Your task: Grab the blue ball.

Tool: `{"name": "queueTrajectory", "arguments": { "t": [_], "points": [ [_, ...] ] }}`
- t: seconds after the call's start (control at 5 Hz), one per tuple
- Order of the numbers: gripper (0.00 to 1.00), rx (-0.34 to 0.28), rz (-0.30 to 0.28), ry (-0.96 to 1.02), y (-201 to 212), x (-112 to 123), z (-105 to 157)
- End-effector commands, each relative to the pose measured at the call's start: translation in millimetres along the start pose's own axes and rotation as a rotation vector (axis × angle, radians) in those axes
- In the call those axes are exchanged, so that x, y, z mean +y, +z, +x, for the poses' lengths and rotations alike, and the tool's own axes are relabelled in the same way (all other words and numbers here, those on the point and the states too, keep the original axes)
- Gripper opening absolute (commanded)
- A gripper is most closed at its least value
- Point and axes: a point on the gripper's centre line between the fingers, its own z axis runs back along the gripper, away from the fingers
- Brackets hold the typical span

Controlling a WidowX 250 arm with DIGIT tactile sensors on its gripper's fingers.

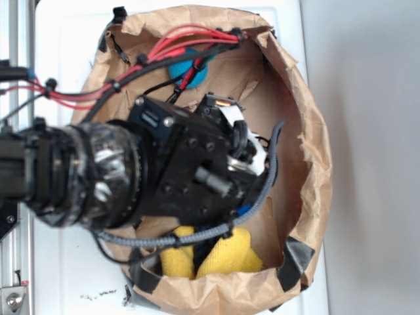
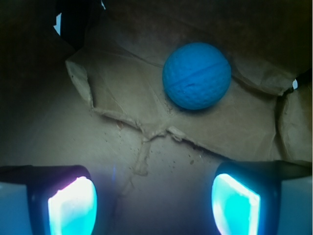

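Observation:
The blue ball (image 2: 196,75) is a small round teal-blue ball with a dimpled surface. It rests on the brown paper floor of the bag, against a torn fold. In the exterior view only part of the blue ball (image 1: 182,69) shows behind the red cables, near the bag's far rim. My gripper (image 2: 154,203) stands open, with a wide gap and only bare paper between its two glowing pads (image 2: 73,208). The ball lies ahead of the fingertips and slightly right, apart from them. In the exterior view the arm hides the fingertips.
A brown paper bag (image 1: 308,164) with taped corners surrounds the arm on all sides. A yellow cloth bundle (image 1: 226,257) lies at the bag's near end. Red and black cables (image 1: 164,49) cross over the ball. Torn paper edges (image 2: 146,132) lie between gripper and ball.

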Motion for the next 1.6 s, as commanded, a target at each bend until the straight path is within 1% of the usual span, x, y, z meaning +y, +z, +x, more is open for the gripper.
{"name": "queueTrajectory", "arguments": {
  "t": [0.0,0.2,0.4,0.6,0.8,1.0,1.2,1.4],
  "points": [
    [1.0,-0.009,-0.11,0.019,18.6,29.5,32.5],
    [1.0,-0.036,-0.08,0.045,9.9,34.8,42.8],
    [1.0,-0.058,-0.079,0.073,3.7,37.2,48.1],
    [1.0,-0.117,-0.061,0.131,-8.8,30.9,53.1],
    [1.0,-0.136,-0.027,0.167,-15.9,25.3,59.2],
    [1.0,-0.175,-0.004,0.197,-22.5,20.0,61.8],
    [1.0,-0.243,0.009,0.233,-31.1,13.1,61.4],
    [0.0,-0.264,0.01,0.237,-35.0,7.9,59.3]
  ]
}}
